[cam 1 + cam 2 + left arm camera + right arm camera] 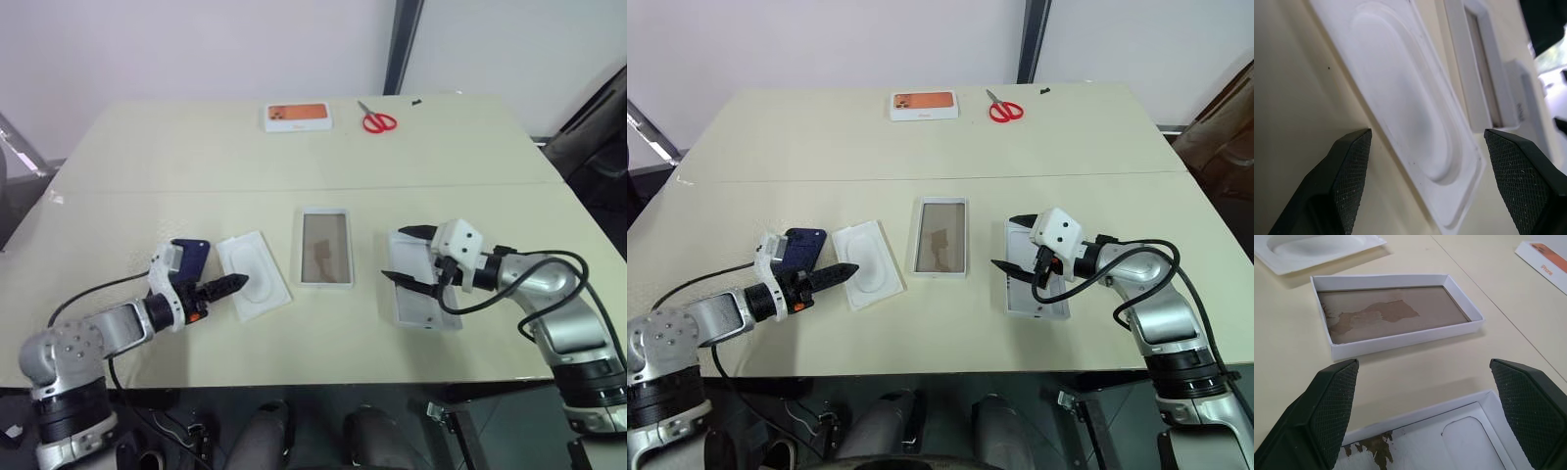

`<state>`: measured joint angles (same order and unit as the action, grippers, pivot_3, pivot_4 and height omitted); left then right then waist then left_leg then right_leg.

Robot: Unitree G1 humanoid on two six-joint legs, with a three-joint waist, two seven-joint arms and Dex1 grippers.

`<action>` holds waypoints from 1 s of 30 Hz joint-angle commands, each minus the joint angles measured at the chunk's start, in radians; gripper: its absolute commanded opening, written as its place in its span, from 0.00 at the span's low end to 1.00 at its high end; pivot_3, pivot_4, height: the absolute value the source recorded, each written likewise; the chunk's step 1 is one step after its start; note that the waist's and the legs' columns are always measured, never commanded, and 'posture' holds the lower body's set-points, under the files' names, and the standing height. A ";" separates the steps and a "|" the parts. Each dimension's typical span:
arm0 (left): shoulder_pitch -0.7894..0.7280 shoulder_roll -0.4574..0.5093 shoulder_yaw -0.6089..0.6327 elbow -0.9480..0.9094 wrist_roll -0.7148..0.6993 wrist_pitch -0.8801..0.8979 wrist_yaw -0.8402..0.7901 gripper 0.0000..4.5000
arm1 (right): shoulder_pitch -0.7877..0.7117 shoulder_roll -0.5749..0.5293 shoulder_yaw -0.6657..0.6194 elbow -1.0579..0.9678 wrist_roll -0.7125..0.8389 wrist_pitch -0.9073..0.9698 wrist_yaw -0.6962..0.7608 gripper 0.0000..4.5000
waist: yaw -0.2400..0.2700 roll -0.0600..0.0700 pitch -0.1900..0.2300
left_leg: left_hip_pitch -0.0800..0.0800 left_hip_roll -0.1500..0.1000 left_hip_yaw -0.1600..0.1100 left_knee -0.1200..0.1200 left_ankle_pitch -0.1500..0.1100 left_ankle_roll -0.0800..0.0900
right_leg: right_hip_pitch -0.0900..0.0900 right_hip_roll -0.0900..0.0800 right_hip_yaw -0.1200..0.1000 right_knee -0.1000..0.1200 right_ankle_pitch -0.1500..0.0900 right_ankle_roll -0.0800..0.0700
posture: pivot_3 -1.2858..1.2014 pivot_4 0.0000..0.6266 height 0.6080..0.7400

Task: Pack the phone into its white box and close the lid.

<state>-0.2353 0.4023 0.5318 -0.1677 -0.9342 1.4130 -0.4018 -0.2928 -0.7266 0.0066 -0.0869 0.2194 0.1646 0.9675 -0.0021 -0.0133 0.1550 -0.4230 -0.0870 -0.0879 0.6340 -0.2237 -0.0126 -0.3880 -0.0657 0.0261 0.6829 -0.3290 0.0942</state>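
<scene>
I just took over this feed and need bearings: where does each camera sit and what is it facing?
Head pair: looks down over the table; both arms show.
Left wrist: along the open left gripper at the insert.
Right wrist: along the open right gripper, over the lid toward the white box.
Shared: box and insert.

We appear to work in an office or lab room: pale beige table, plain white wall, red scissors.

The box lies mid-table. Left of it lies the insert, the phone farther left; right of it the lid. Well behind it lie another box and scissors.
</scene>
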 commanded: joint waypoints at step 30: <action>-0.017 -0.005 -0.008 0.111 -0.051 0.025 0.050 0.01 | -0.006 0.028 0.012 -0.066 0.015 0.009 -0.036 1.00 | 0.011 0.004 -0.002 | 0.004 0.000 0.001 -0.001 -0.002 0.003 | 0.003 0.000 0.001 0.000 0.000 0.000 | 0.52 0.24 0.95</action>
<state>-0.2578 0.3834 0.5225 -0.0857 -0.9952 1.4350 -0.3641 -0.2866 -0.7119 0.0170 -0.1126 0.2174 0.1696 0.9340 0.0094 -0.0093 0.1526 -0.4192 -0.0871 -0.0869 0.6325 -0.2256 -0.0095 -0.3853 -0.0660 0.0274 0.6825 -0.3291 0.0941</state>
